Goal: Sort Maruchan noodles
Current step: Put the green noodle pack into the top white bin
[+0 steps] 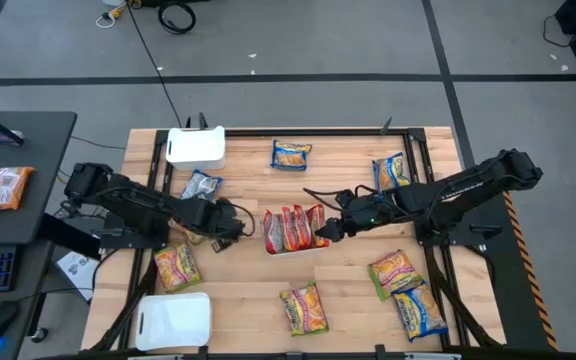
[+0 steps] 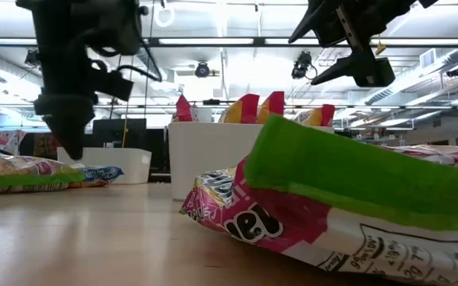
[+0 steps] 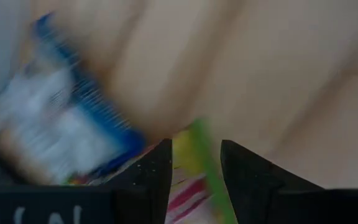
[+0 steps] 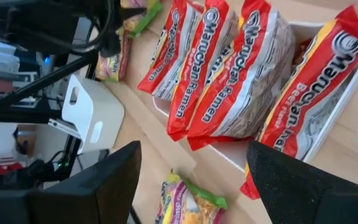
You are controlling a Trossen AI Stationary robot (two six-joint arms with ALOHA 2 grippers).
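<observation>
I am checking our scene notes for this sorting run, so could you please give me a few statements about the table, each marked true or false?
1. Red packets stand on edge in the middle tray. True.
2. The right gripper is shut on a packet. False: its fingers are open and empty, beside the middle tray.
3. The white tray at the near left corner holds several packets. False: nothing lies in it.
4. A blue packet lies near the far left tray. True.
5. The left gripper is between the blue packet and the middle tray. True.
</observation>
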